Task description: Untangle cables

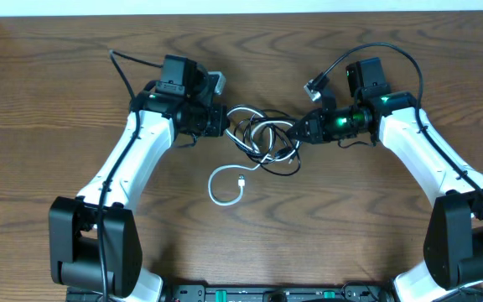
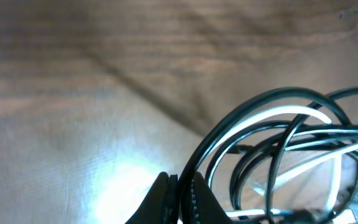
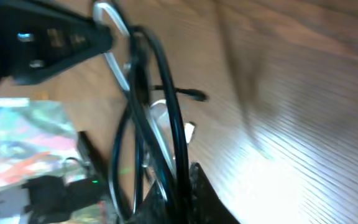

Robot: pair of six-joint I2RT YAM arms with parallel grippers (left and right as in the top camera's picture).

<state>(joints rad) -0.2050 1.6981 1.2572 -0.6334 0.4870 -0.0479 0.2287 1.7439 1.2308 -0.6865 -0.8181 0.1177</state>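
My left gripper [image 1: 224,120] and right gripper [image 1: 297,132] clench the tangled cables [image 1: 262,138] from opposite sides.
The knot sits between them, nearer the worktop's [image 1: 57,92] far edge; a white loop [image 1: 223,186] trails toward the near edge.

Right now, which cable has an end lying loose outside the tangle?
The white cable: its curled end lies alone on the table, while the black cables are all inside the knot.

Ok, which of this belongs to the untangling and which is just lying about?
Job: cable tangle, white cable tail, left hand, right hand, both shut on the tangle.
Not the job: arms' own thick black wires, wooden table.
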